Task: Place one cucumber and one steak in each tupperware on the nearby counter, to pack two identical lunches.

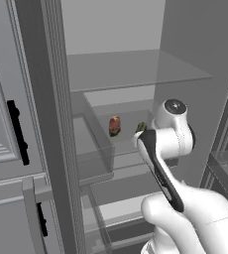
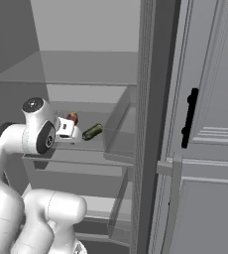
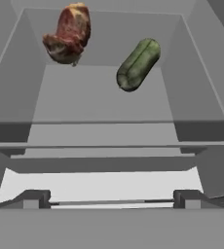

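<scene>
The gripper (image 3: 109,199) is standing with its jaws spread wide and nothing between them, its two dark fingertips (image 3: 33,198) showing far apart at the bottom of the hand view. It is pointing into an open fridge, at a clear bin (image 3: 104,131) on a shelf, and is hovering at the near edge of that bin without touching its contents. Inside the bin, toward the far wall, a steak (image 3: 67,34) is lying on the left and a cucumber (image 3: 138,64) is lying just to its right, tilted on a diagonal; the two are near each other but apart. In the left base view the white arm (image 1: 168,149) is rising from the lower right and is partly covering the cucumber (image 1: 141,127), while the steak (image 1: 114,125) is showing clear of it. In the right base view the steak (image 2: 72,117) is sitting just beyond the hand and the cucumber (image 2: 92,132) just to the right of it. A glass shelf (image 1: 131,69) is spanning the compartment above the bin. A grey panelled door with a black handle (image 2: 189,119) is standing at the side of the fridge.
</scene>
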